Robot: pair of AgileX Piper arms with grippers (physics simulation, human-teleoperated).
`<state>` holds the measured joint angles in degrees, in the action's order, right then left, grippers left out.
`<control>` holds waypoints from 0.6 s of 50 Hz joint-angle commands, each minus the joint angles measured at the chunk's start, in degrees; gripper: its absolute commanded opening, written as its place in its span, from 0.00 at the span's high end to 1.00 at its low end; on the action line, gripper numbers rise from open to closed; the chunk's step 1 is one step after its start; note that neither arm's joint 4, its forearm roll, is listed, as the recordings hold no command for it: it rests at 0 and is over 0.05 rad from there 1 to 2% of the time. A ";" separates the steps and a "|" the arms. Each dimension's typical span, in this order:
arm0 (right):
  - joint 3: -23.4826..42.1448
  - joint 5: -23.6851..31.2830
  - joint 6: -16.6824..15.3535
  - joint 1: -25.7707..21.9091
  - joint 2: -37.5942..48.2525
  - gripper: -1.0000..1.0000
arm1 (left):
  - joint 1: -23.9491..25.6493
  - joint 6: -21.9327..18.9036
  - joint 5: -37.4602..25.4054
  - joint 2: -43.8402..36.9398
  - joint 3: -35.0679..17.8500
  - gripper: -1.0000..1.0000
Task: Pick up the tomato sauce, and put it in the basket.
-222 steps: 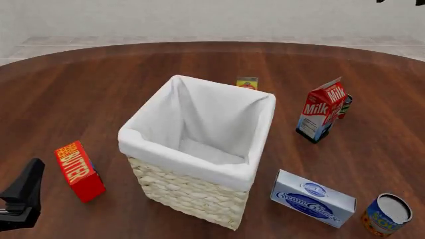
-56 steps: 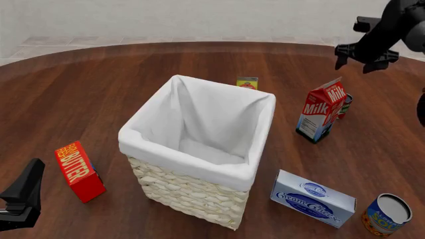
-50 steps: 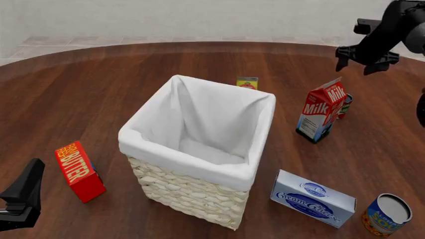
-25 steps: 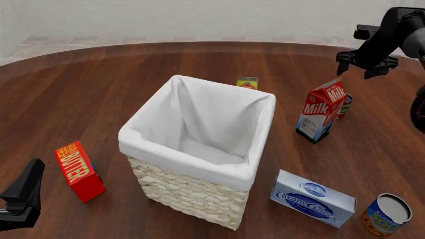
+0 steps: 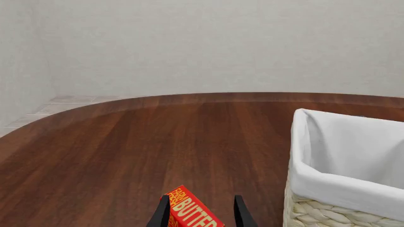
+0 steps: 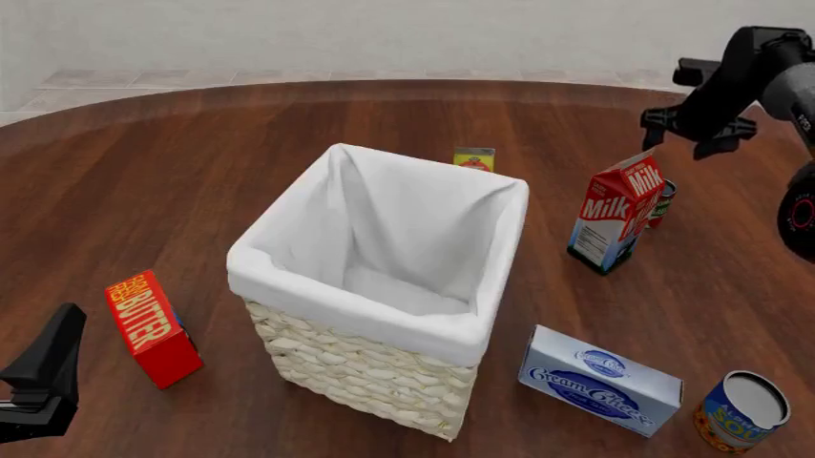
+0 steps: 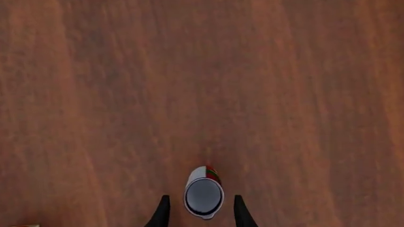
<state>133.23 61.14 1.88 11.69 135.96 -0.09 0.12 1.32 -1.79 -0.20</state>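
Observation:
The tomato sauce, a small red can with a green band, stands upright on the table, mostly hidden behind the milk carton. My right gripper hangs open in the air above it. In the right wrist view the tomato sauce's metal top shows straight down between the two spread fingers of my right gripper. The basket, pale wicker with a white liner, sits mid-table and also shows as the basket in the left wrist view. My left gripper rests open and empty at the near left.
A red butter box stands left of the basket, in line with the left gripper. A cream cheese box and a blue-orange soup can lie near right. A small yellow-red box stands behind the basket.
The right arm came in from the upper right and has lowered over the milk carton and the can behind it. The left arm and all objects are unmoved.

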 commanded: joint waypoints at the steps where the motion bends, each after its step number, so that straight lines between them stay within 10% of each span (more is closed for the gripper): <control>1: -0.44 -0.51 -0.27 0.35 0.62 0.00 | 0.07 -0.06 -0.27 0.33 -0.01 0.00; 30: -1.11 -1.35 0.03 0.14 1.98 0.00 | 0.07 -0.04 -0.26 0.30 -0.01 0.00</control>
<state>132.64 60.25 1.82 11.85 137.66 -0.08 0.13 1.32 -1.79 -0.20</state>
